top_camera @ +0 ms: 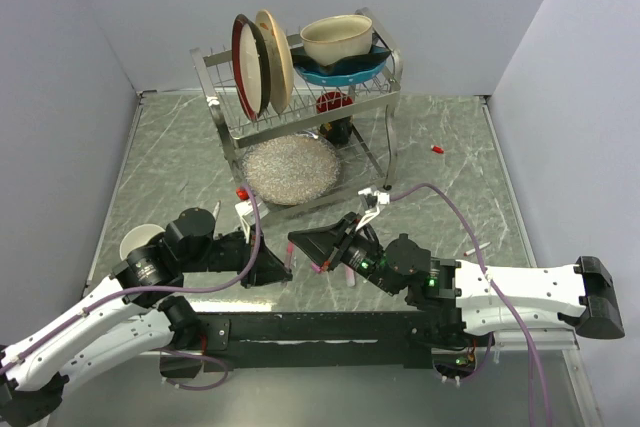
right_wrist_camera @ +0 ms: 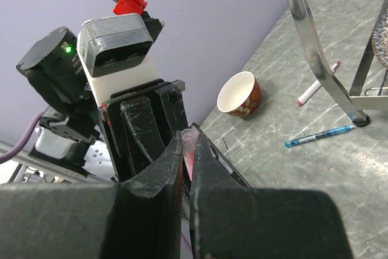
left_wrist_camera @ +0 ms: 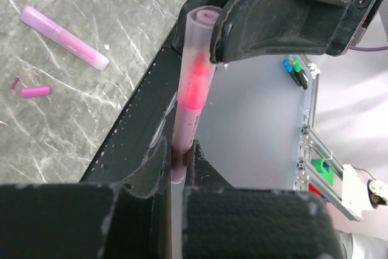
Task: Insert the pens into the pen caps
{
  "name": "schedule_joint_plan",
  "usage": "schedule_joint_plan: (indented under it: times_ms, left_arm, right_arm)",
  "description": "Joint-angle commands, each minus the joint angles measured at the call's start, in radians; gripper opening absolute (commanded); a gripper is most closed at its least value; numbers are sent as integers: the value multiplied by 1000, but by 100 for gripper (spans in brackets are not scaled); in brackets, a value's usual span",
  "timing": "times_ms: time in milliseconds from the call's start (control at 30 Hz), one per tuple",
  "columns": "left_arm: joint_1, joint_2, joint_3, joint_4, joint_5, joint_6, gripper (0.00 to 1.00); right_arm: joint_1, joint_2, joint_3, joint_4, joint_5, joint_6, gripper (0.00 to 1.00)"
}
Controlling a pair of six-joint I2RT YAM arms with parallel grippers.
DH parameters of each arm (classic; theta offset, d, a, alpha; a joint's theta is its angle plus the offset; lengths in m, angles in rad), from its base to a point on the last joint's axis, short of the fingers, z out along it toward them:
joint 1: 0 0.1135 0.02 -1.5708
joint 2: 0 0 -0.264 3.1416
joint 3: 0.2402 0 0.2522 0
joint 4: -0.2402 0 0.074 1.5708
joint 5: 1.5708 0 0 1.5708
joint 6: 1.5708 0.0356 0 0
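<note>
Left wrist view showed the left gripper with its fingers clamped on the lower end of a pink-cored pen, a translucent stick standing nearly upright in that picture. The pen's upper end sat in the right gripper, whose fingers were pressed together on it as well, so the pen bridged the two arms, lifted off the table near its front edge. Whether a cap sat on the held end could not be told.

On the table to the left lay a lilac pen, with a pink cap near it but apart. The right wrist view showed a blue pen lying near a foot of the rack, a white pen just beside the rack's leg, and a cup upright on the table. A red cap lay right of the rack, well apart from both grippers.
</note>
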Motion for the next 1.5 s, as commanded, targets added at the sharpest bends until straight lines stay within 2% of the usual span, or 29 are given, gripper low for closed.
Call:
schedule_joint_plan:
  times_ms: [0,133,233,367,400,467,533,633,667,833,1000,1033,1067,1167,1300,1467]
  left_arm:
    - [125,20,95,419,-364,-31,1]
    - [132,-11,94,399,-370,-17,1]
    - [133,-2,88,420,-271,-47,1]
    - [133,23,85,394,-206,-63,1]
    - [133,18,77,375,-209,-67,1]
    - [133,9,72,352,-226,-70,1]
    - [133,-6,63,310,-241,-77,1]
    - [133,-23,48,258,-261,-80,1]
    - [133,-29,45,244,-266,-82,1]
    - [133,-53,-6,201,-295,-128,1]
    - [131,-13,-104,204,-292,-220,1]
    - [129,-4,-119,209,-290,-240,1]
    - [126,7,-151,229,-289,-279,1]
    - [70,64,-184,259,-351,-361,1]
    - [-103,223,-166,305,-480,-450,1]
    - [-179,423,-164,383,-548,-585,1]
  right_arm:
    - [151,86,11,-262,-550,116,0]
    - [154,94,13,-254,-571,119,0]
    - [140,52,-3,-224,-567,126,0]
    - [120,24,110,-351,-421,120,0]
    - [117,21,138,-381,-324,126,0]
    - [102,29,224,-450,-258,105,0]
    - [97,49,293,-556,-127,99,10]
    - [94,55,393,-625,7,80,28]
    - [95,49,413,-648,25,70,37]
    - [91,-44,390,-659,136,79,55]
    - [92,-190,268,-696,237,177,62]
    - [91,-209,248,-714,251,187,68]
    - [91,-224,222,-734,286,219,69]
    - [91,-276,194,-845,346,313,70]
    - [91,-342,166,-877,369,341,71]
    - [91,-379,172,-898,388,333,71]
